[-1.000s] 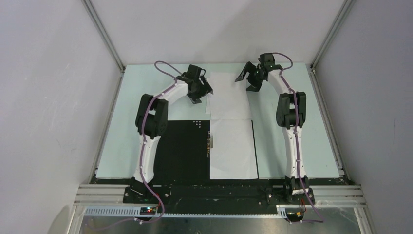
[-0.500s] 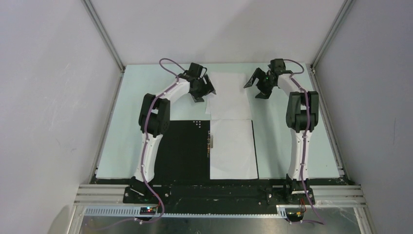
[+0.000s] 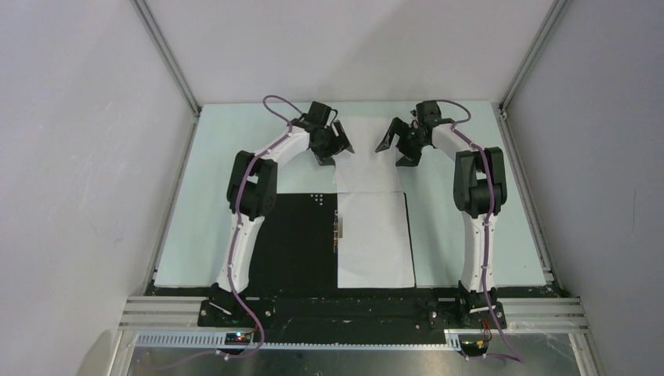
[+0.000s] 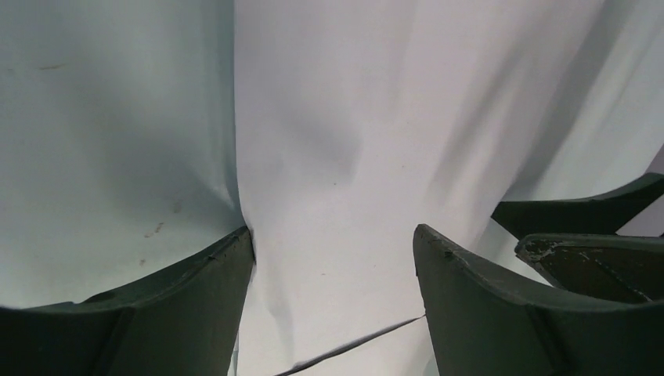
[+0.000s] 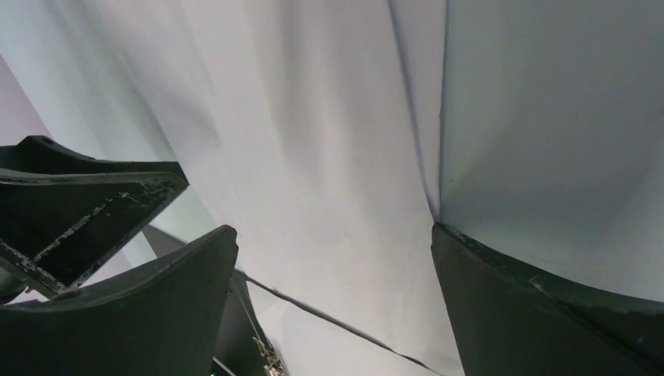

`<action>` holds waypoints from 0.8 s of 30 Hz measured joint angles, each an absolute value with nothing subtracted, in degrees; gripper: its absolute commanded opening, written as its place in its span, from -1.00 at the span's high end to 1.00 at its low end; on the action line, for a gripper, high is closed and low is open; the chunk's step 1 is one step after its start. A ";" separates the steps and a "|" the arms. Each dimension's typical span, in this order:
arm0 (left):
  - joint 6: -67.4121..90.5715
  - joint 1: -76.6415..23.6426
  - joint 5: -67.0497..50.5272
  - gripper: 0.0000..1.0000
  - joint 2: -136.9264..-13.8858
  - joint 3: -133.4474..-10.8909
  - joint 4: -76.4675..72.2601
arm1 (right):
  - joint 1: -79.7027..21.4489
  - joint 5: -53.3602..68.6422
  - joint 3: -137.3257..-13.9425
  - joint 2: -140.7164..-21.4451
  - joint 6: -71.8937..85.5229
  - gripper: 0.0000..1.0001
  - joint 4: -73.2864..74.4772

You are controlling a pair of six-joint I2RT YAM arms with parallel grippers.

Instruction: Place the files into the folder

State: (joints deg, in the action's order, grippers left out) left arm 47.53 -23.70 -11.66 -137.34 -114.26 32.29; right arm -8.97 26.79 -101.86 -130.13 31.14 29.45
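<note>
At twelve o'clock, just beyond the open folder (image 3: pixel 301 243), loose files (image 3: pixel 368 166) are lying. The left gripper (image 3: pixel 335 154) and right gripper (image 3: pixel 395 153) are gaping wide and empty, straddling their nine and three o'clock edges. Thin, floppy and slick, they are likely needing edge pinches.

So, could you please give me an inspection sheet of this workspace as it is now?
Surface: pale green table.
Job's things: folder lies open, black inside up; one white sheet on its right half; second sheet beyond it, wrinkled.
Clutter: nothing seen.
Pincers: left pincer and right pincer open, at the second sheet's side edges.
Cables: purple cables along both arms.
Surroundings: grey walls, metal frame.
</note>
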 measured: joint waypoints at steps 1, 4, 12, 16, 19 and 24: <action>47.83 -23.83 -12.10 -0.55 -137.60 -114.52 32.32 | -9.06 27.00 -102.35 -130.43 31.14 -0.99 29.54; 48.60 -24.08 -13.17 -0.40 -138.06 -115.00 32.32 | -9.06 28.29 -103.66 -131.41 31.16 -0.99 29.74; 49.50 -24.18 -13.93 0.04 -138.34 -115.00 33.21 | -8.71 30.79 -105.21 -132.84 31.27 -0.99 29.69; 49.45 -24.14 -13.98 0.38 -138.37 -115.00 34.11 | -8.54 31.81 -105.58 -133.32 31.46 -0.99 29.50; 49.39 -24.14 -14.20 0.66 -138.39 -115.00 34.26 | -8.45 32.40 -105.58 -133.45 31.51 -0.99 29.10; 49.52 -23.90 -14.83 0.97 -138.39 -115.00 34.46 | -8.29 32.86 -105.58 -133.49 31.55 -0.99 28.82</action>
